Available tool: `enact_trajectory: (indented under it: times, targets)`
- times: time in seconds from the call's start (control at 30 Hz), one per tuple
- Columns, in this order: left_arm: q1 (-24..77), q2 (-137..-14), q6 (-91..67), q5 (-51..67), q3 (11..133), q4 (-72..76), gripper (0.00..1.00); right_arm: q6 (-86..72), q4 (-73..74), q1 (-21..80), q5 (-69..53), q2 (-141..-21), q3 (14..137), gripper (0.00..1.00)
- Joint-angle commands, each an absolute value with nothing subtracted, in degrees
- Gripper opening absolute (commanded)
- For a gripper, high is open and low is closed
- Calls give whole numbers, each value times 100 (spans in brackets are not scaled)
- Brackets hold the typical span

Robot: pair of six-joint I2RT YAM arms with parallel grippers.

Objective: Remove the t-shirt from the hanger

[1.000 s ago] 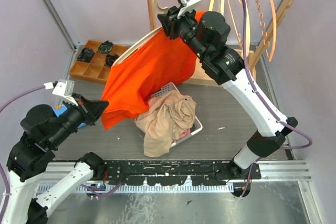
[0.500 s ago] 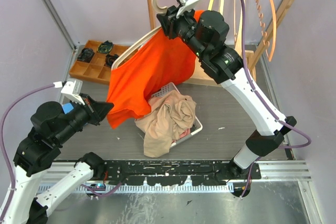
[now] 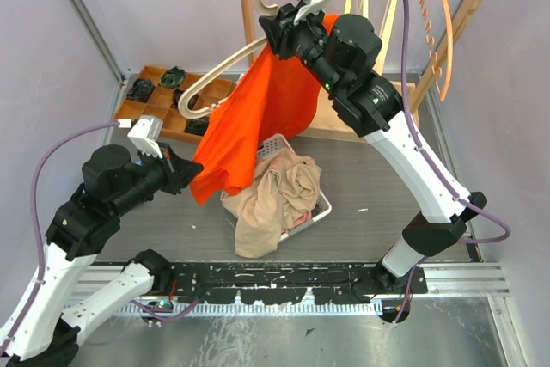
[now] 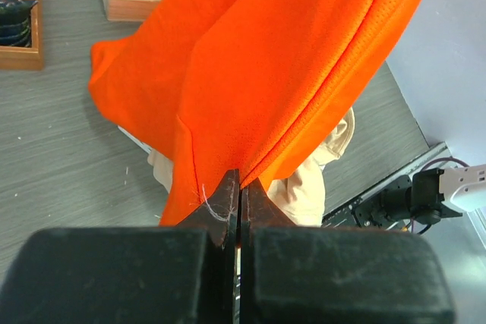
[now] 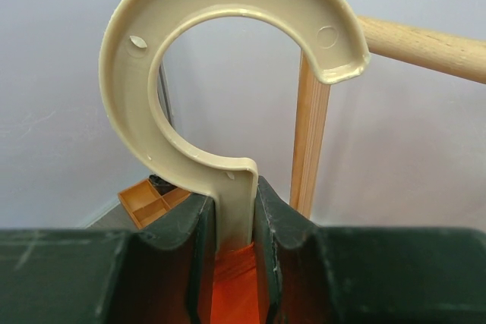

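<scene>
Left claw [image 3: 193,180]: jaws together, pinching the bottom hem of the shirt [image 3: 262,105]. The left wrist view shows the same: black tips [image 4: 235,195] meet on a fold of orange mesh [image 4: 266,58], a loose thread at the pinch.

Shirt: bright orange, fine-holed knit, drawn into a taut, narrow drape. Long axis runs diagonal, from the left claw low and near up and right to the hanger neck. It hangs in the air above a basket [image 3: 322,210] of beige cloth [image 3: 271,199], lower folds just beside that pile; touching or not, cannot tell.

Hanger [image 3: 219,68]: cream, curved. Its left arm is bare and points down-left toward a wooden tray [image 3: 137,118]. The shirt is bunched at the neck and the far arm, which is hidden under the cloth.

Right claw [image 3: 277,25]: clamped on the hanger neck just below the hook [image 5: 152,58], orange showing between the jaws [image 5: 231,225] underneath. A wooden rack [image 3: 243,6] stands behind.

Judgement: the shirt is roughly half off. The left arm is nearer the free end; the pull wants to go down-left along the shirt's axis, away from the right claw. Risk: collar snagging at the neck.
</scene>
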State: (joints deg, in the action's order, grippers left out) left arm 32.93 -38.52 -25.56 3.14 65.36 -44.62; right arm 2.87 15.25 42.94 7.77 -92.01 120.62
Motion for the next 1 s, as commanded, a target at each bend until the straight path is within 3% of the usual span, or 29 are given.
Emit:
enact_trajectory:
  times: [0.0,0.2,0.27,0.37,0.5,0.8,0.97]
  targets:
    - [3278,-3748,-2515,509,6370,-4382,0,277,826,4219,1002,-8939,12376,9]
    - [3283,-3928,-2448,423,6613,-4255,1,240,831,4219,930,-8923,12375,9]
    - [3278,-4048,-2379,365,6817,-4237,12,244,843,4216,878,-8908,12361,9]
    - [3281,-4231,-2220,335,7186,-4277,37,249,888,4225,763,-8850,12269,9]
    - [3278,-4315,-2054,347,7565,-4229,56,218,935,4234,678,-8665,12008,9]
    - [3278,-4329,-1710,587,7997,-3843,77,282,1059,4234,691,-8283,11458,9]
    - [3279,-4675,-1537,897,8289,-3666,80,282,1147,4236,609,-8209,11344,9]
